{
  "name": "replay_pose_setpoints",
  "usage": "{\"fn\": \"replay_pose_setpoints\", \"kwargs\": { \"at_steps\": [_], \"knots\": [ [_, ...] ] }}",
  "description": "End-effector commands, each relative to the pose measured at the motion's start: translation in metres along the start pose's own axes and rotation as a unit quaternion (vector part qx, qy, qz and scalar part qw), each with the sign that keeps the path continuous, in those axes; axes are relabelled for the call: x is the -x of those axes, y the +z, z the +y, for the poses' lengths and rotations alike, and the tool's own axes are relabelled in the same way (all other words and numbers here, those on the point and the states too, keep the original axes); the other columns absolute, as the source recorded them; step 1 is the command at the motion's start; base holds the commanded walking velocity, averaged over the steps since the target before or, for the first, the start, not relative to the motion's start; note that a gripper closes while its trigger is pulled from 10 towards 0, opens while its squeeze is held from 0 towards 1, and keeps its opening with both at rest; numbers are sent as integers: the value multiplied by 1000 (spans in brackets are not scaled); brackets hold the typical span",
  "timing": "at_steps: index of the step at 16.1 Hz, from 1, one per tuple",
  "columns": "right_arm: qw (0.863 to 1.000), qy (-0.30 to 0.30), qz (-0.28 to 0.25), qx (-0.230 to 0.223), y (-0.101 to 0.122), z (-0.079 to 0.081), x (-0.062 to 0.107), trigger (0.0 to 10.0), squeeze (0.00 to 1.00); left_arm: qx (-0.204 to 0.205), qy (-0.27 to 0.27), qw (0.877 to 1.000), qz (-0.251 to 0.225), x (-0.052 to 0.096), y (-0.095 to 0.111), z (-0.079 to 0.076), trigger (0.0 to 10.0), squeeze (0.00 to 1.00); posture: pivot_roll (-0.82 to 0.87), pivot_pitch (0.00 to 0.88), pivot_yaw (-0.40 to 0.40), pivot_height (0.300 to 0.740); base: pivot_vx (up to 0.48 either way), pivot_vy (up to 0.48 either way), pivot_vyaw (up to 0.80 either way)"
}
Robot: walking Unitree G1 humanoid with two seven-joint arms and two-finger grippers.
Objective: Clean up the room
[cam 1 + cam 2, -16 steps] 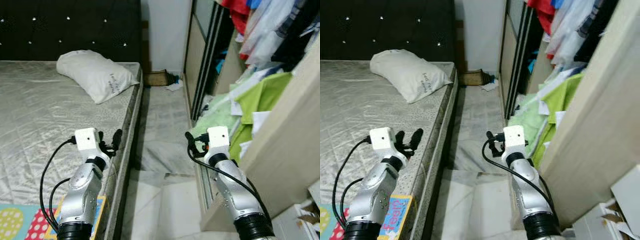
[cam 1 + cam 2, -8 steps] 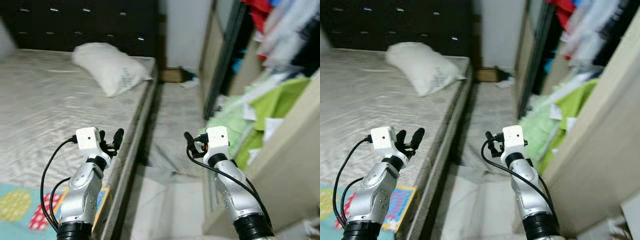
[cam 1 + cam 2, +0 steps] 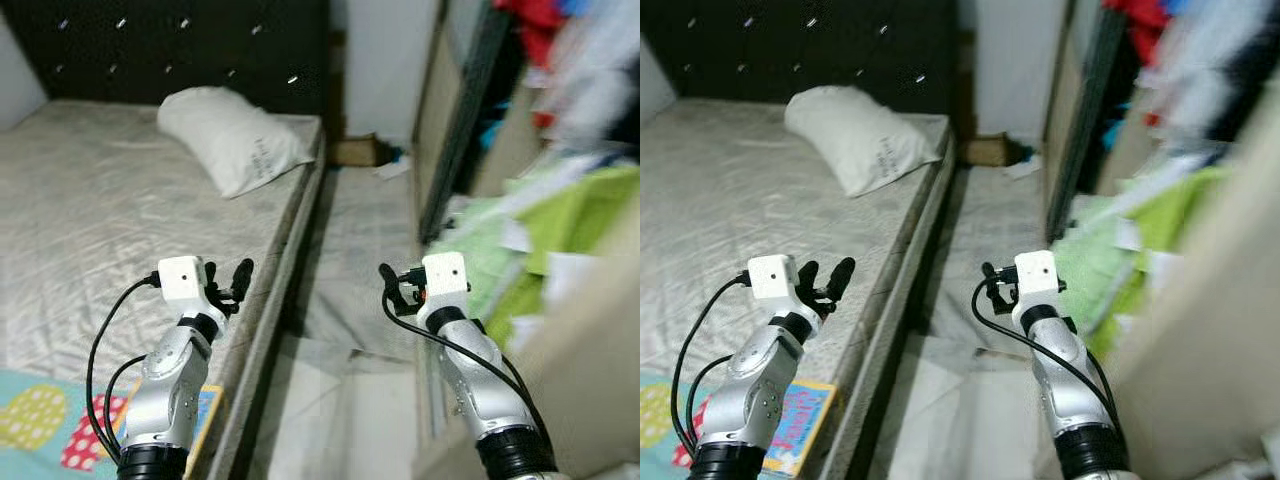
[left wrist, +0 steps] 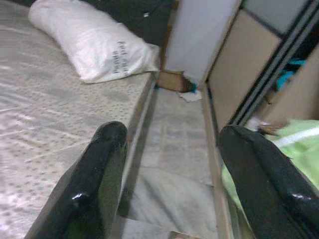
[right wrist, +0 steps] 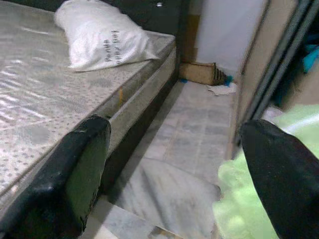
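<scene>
I am between pick-ups, by my judgement: scanning the narrow aisle beside the bed (image 3: 90, 190) for the next thing to clear. My left gripper (image 3: 228, 280) is held up over the mattress edge, jaws spread wide and holding nothing; my right gripper (image 3: 398, 288) is raised over the floor, and its wrist view shows its jaws apart and empty too. The clutter lies ahead: a brown box (image 3: 356, 151) and a white scrap (image 3: 393, 170) on the floor at about twelve o'clock, and green clothes (image 3: 540, 240) spilling from the wardrobe at two o'clock. A white pillow (image 3: 232, 150) rests at eleven o'clock. Next I should likely walk forward, then lower one open gripper.
</scene>
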State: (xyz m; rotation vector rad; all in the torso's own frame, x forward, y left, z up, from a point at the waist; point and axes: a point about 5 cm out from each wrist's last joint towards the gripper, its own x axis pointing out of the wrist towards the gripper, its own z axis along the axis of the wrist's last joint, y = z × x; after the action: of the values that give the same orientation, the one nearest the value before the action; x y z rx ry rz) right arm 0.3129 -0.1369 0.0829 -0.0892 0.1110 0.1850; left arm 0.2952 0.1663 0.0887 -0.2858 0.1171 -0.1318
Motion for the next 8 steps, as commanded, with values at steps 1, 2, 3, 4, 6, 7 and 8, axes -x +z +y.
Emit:
{"fn": "replay_pose_setpoints", "kwargs": {
  "at_steps": [1,2,3,4,6,7,8],
  "knots": [
    [1000,6,4,1,-3,4,1,10000,0,-1,1,1000,1,0,1,1,10000,0,-139,0,32,740,311,337,0],
    [1000,6,4,2,-4,4,1,10000,0,-2,1,1000,1,0,1,0,10000,0,-139,0,32,740,315,349,0],
    [1000,6,4,2,-4,4,1,10000,0,-2,1,1000,1,0,1,0,10000,0,-139,0,32,740,315,349,0],
    [1000,6,5,3,-4,4,2,10000,0,-3,0,1000,2,-1,1,0,10000,0,-139,0,32,740,311,364,0],
    [1000,3,5,4,-4,2,2,10000,0,-5,-3,1000,2,-1,1,-1,10000,0,-139,0,32,740,390,163,0],
    [1000,1,3,4,-4,2,2,10000,0,-5,-4,1000,2,-2,1,-1,10000,0,-144,0,32,740,431,0,0],
    [1000,-1,2,5,-3,1,1,10000,0,-2,4,1000,7,-2,-1,-1,10000,0,-144,0,32,740,244,0,0]
  ]
}}
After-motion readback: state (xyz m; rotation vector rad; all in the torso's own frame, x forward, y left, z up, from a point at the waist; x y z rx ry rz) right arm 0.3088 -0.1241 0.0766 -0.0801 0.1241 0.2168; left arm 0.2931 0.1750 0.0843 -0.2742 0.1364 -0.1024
